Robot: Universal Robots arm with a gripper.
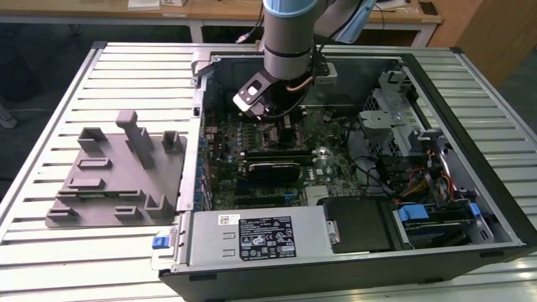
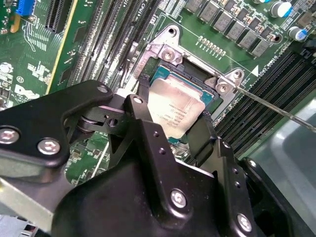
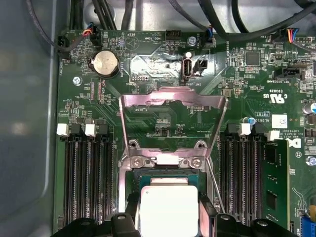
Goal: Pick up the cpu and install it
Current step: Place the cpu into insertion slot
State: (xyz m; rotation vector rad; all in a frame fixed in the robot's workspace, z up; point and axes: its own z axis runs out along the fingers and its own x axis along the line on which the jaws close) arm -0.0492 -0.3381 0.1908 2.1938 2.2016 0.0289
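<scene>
The cpu, a flat square chip with a shiny silver top, sits at the open socket on the green motherboard. My gripper is shut on it, and the black fingers flank its two opposite edges. In the first wrist view the cpu lies just below the raised metal load plate, between the fingers. In the exterior view the gripper reaches down into the open computer case over the upper part of the board.
A grey fixture plate with upright posts lies on the slatted table at the exterior view's left. Memory slots run along both sides of the socket. A thin lever rod sticks out beside it. The power supply and drive cages crowd the case.
</scene>
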